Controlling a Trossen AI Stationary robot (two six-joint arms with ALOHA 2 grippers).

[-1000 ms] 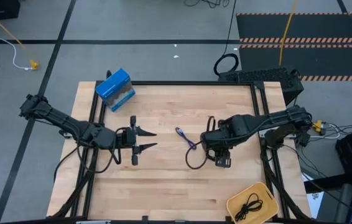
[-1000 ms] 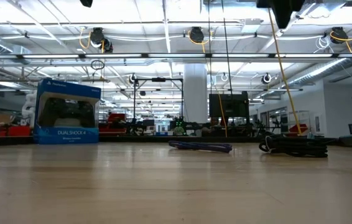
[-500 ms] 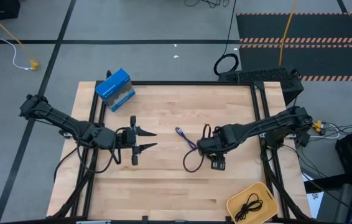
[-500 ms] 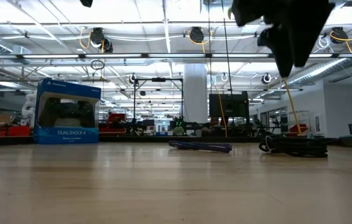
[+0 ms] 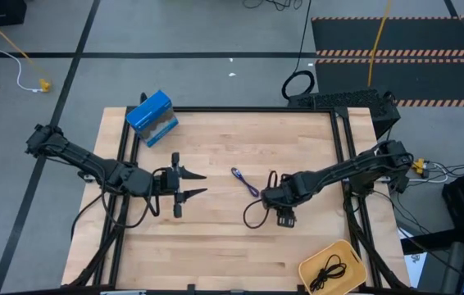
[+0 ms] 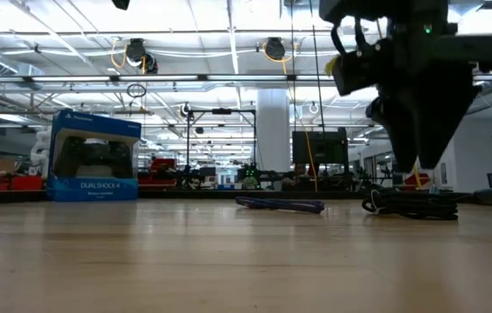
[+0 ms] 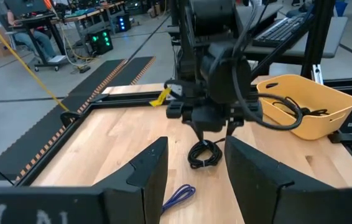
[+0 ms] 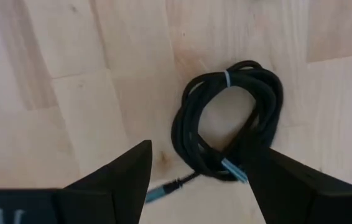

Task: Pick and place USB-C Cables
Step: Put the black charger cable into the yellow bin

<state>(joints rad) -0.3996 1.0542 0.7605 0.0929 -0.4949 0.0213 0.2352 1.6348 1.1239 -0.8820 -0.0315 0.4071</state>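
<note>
A coiled black USB-C cable [image 8: 229,124] lies flat on the wooden table, right of centre; it also shows in the low view [image 6: 411,204]. My right gripper [image 8: 204,180] hangs open just above it and points down, one finger on each side of the coil, clear of it [image 6: 420,161]. In the high view my right gripper [image 5: 275,197] hides the coil. A blue-purple cable [image 5: 244,180] lies on the table mid-table. Another black cable [image 5: 328,270] lies in the yellow tray. My left gripper [image 5: 202,184] waits open left of centre, held level.
A blue box [image 5: 152,117] stands at the far left of the table. The yellow tray [image 5: 347,250] sits at the near right corner. Black frame rails [image 5: 343,131] border the table. Thick black wiring [image 5: 252,217] loops from my right wrist. Bare wood lies along the near side.
My right gripper has come straight down toward the black coil, entering the low view from above, still pointing down. The cables have not moved.
</note>
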